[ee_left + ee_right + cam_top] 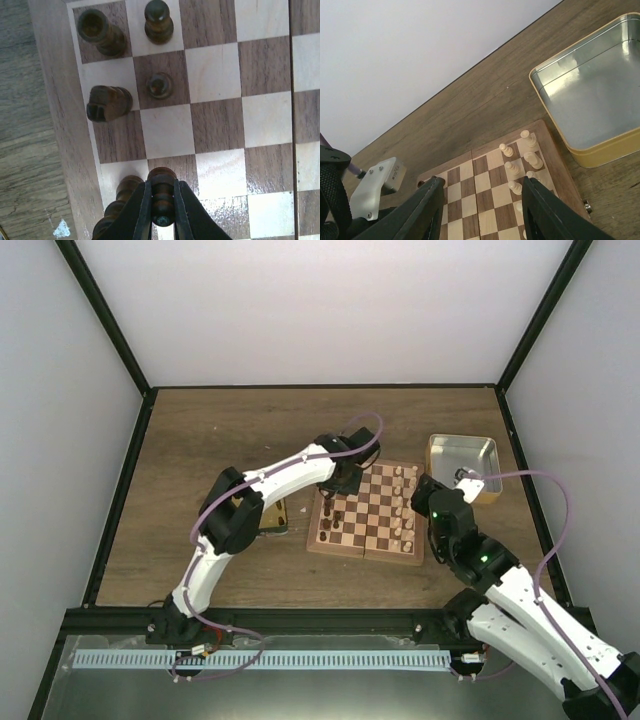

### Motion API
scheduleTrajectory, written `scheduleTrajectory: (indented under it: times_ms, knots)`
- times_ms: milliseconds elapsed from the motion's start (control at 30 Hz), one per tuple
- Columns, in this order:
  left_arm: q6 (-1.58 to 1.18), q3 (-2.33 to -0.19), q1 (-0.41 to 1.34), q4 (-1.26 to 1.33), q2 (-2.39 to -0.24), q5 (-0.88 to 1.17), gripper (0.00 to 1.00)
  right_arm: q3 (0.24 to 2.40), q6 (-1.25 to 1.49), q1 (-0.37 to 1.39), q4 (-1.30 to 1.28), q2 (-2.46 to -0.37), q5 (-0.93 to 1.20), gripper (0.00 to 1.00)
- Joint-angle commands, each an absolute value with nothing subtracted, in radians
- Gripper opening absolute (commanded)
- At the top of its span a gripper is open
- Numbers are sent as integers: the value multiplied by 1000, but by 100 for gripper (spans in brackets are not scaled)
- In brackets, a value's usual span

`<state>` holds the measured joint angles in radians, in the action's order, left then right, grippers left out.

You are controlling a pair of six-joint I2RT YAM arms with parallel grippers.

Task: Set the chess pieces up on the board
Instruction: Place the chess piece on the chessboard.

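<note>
The board (372, 508) lies mid-table. Dark brown pieces (329, 522) stand along its left side and pale cream pieces (406, 512) along its right. My left gripper (163, 212) is shut on a dark pawn (163, 192), held over the board's left columns. Beside it stands another dark piece (120, 200). Further up are a dark rook (100, 32), a knight (106, 103) and two pawns (160, 85). My right gripper (480, 207) is open and empty above the board's right half, over the cream pieces (520, 160). In the top view it (440, 502) is at the board's right edge.
A gold-rimmed empty tin (464, 462) stands right of the board, also in the right wrist view (592, 100). Another gold tin (277, 517) lies left of the board under the left arm. Black frame rails edge the table.
</note>
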<state>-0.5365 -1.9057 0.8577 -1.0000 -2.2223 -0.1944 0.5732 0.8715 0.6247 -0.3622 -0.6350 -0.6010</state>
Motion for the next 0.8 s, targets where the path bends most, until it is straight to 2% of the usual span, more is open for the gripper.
scheduleTrajectory:
  times_ms: [0, 767]
  knots:
    - [-546, -1948, 854, -982, -2256, -186, 9, 577, 865, 620, -327, -643, -609, 45]
    - [-541, -2022, 850, -1008, -2338, -217, 13, 581, 844, 620, -293, -673, -578, 46]
